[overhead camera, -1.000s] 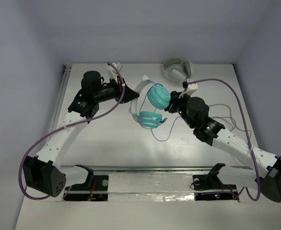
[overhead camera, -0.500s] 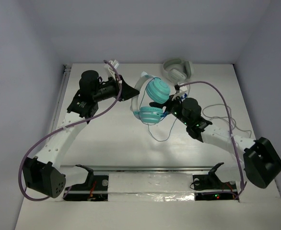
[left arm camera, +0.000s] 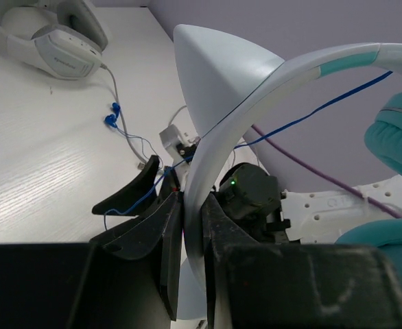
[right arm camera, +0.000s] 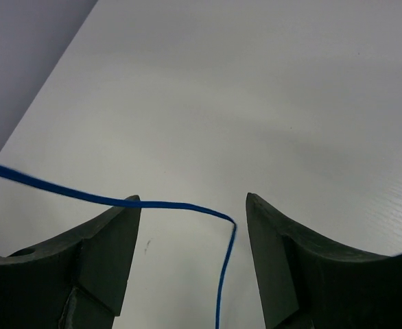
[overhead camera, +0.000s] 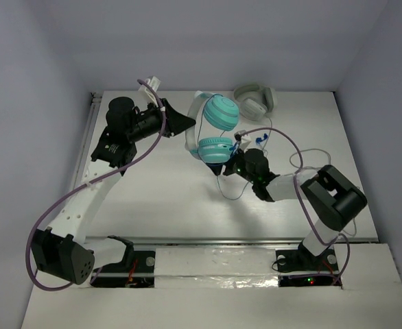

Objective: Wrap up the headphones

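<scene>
Your left gripper (left arm camera: 191, 205) clamps the smooth, curved headband (left arm camera: 256, 89) of the headphones (overhead camera: 215, 147), whose round teal cups (overhead camera: 221, 111) sit over the table's (overhead camera: 153, 199) far middle, while your right gripper (right arm camera: 191, 260) gapes with the thin blue cable (right arm camera: 153, 203) crossing between its jaws.

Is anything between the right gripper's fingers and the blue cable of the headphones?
Nothing visible stands between them. The blue cable runs across the gap between the open fingers of the right gripper, with only the white table behind it.
</scene>
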Motion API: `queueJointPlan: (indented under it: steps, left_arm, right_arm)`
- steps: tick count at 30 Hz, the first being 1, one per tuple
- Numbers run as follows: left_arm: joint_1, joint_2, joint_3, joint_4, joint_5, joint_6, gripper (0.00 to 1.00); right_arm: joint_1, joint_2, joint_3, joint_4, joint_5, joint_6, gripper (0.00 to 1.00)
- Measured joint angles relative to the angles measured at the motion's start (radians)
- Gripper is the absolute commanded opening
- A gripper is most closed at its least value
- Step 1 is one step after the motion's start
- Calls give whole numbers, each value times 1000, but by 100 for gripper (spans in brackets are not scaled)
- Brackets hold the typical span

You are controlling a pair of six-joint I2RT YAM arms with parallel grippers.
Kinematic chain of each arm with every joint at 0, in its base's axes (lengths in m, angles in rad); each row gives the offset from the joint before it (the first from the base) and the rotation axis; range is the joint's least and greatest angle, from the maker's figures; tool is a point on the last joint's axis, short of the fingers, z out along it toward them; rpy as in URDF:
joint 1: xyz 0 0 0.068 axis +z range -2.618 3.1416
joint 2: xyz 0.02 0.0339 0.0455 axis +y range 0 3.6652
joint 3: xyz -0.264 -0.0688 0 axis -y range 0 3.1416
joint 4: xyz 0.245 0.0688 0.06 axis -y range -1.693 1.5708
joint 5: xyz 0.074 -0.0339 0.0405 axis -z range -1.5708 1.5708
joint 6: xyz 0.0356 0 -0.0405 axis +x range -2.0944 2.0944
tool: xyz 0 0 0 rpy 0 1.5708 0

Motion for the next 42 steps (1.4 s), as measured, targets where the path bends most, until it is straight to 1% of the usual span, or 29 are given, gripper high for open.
queueJointPlan:
  steps: [4,8,11,14,16,17,18,19,21,23,26,30,36,42]
  left_arm:
    - [3,0,3,8,-5,-19,0]
    - [6,0,10,14,-11,-32,0]
    - [8,0,15,17,-23,-36,0]
    - [16,0,15,21,-40,-45,0]
    - [24,0,15,25,-57,-57,0]
    - [26,-1,15,27,-68,-62,0]
    - [27,-3,15,29,-79,-69,0]
    - [29,-5,15,31,-95,-75,0]
    - [32,-16,12,35,-133,-84,0]
    - [32,-33,7,39,-178,-91,0]
    - [34,-76,-21,51,-264,-101,0]
    - [37,-131,-73,64,-406,-111,0]
    - [39,-153,-159,67,-644,-106,0]
    - [39,-148,-204,4,-840,-57,0]
  right_arm:
    - [0,77,0,57,5,16,66]
    - [0,106,-3,79,29,27,64]
    - [0,106,-25,111,35,45,58]
    - [2,108,-57,139,28,74,50]
    - [13,116,-71,153,26,90,41]
    - [24,122,-73,155,25,98,35]
    - [35,129,-73,155,21,107,21]
    - [44,134,-73,155,14,113,16]
    - [63,136,-77,159,-8,140,5]
    - [89,127,-88,159,-14,152,0]
    - [129,84,-108,144,-18,166,0]
    - [210,-9,-108,39,8,170,0]
    - [367,-153,-82,-223,82,158,0]
    - [489,-251,28,-580,200,143,0]
